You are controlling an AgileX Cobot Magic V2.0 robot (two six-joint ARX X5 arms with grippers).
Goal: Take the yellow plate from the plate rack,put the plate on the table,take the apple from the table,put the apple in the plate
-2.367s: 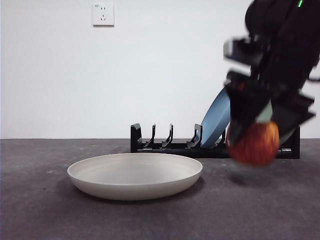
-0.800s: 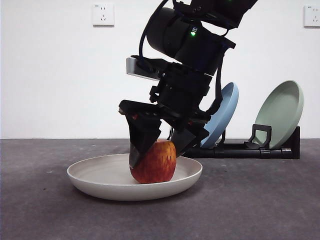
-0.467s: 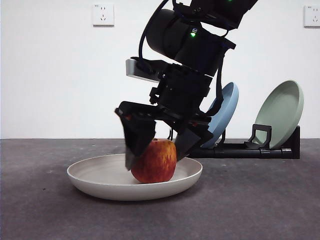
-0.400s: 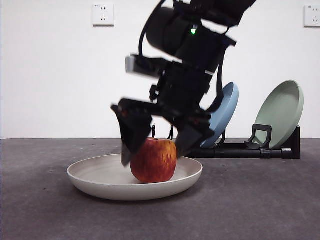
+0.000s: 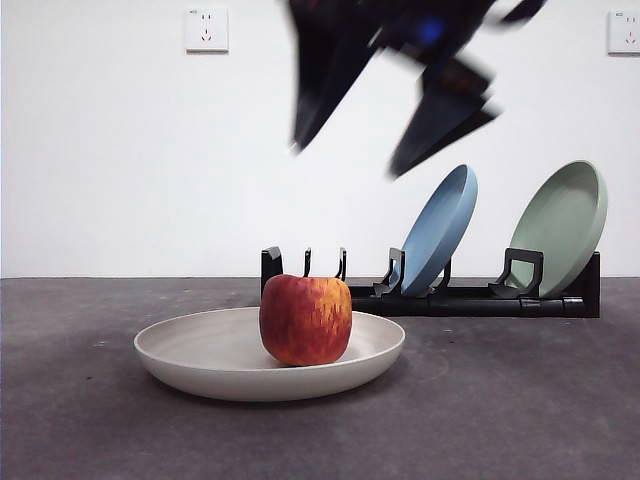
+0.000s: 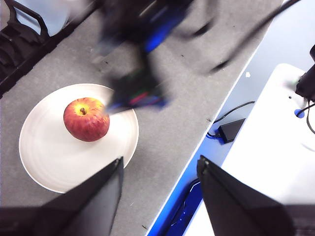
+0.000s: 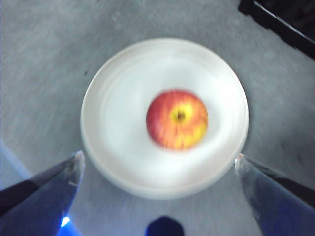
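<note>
- The right gripper (image 5: 390, 110), half a second ago spread around the apple, is now lifted high above the plate — a dark blur in the front view, jaws wide apart and holding nothing.
- The round red apple with yellow-orange streaks (image 5: 305, 319) stands free inside the wide, shallow cream plate (image 5: 190, 360), which lies flat on the dark grey matte table (image 5: 520, 400); judging by that, the task looks done.
- The left gripper (image 6: 157, 196) hangs off to the side, jaws parted and empty.
- Count: one apple, one cream plate, one long black plastic plate rack (image 5: 470, 300) — and two plates leaning in it, one blue plate (image 5: 440, 228), one pale green plate (image 5: 562, 222).
</note>
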